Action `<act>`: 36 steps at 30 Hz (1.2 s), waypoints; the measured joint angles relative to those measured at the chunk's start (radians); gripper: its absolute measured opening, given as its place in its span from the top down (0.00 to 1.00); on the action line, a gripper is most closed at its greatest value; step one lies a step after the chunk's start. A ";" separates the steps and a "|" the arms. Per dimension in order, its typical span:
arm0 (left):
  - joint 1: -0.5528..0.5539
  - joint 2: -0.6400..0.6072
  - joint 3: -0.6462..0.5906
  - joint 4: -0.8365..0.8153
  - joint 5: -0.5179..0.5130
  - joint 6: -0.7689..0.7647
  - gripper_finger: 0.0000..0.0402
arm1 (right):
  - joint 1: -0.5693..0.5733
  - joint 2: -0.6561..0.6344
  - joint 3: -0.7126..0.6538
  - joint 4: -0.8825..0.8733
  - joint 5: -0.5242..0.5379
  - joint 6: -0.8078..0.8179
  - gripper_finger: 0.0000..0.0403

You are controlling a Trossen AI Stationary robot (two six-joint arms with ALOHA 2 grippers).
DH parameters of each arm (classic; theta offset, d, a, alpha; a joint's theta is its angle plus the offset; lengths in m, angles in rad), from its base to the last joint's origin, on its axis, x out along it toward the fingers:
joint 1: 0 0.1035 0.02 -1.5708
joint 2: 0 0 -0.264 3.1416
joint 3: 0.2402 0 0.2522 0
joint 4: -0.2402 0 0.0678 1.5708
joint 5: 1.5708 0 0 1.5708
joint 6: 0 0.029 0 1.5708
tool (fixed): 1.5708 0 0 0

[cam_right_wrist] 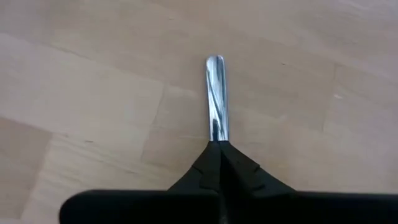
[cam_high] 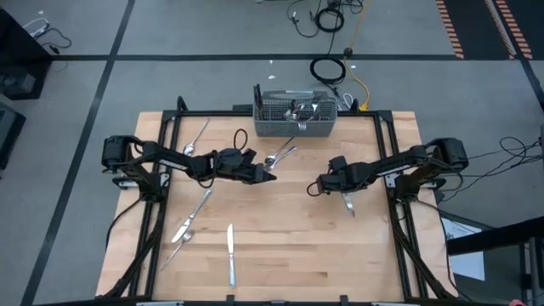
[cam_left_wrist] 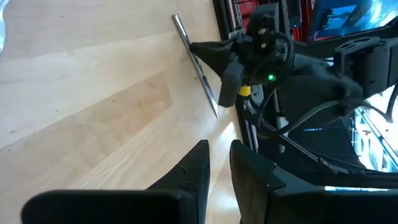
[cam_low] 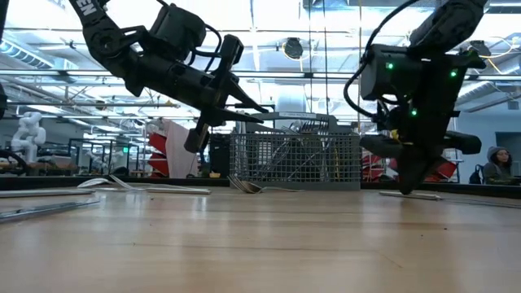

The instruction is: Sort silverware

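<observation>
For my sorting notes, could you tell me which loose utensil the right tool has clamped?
The knife on the table's right side; only its handle sits inside the right tool's shut fingers.

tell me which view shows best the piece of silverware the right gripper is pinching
The right wrist view: the right gripper is shut on the utensil handle, large and centred. The high view shows it small, the left wrist view far off, the low view barely.

No readable txt, labels, brands or nos. in any view. Only partial white lettering on the left arm [cam_low: 89,8] at the low view's top edge, cut off, can't make out the word.
</observation>
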State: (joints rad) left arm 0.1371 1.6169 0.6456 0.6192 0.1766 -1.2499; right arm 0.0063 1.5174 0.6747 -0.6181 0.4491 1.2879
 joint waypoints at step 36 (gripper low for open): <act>0.001 0.000 0.000 -0.011 -0.059 0.061 0.82 | 0.004 -0.088 -0.295 0.379 0.148 -0.056 0.31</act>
State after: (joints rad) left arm 0.1379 1.6169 0.6456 0.6080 0.1175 -1.1893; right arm 0.0105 1.4290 0.3802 -0.2393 0.5976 1.2316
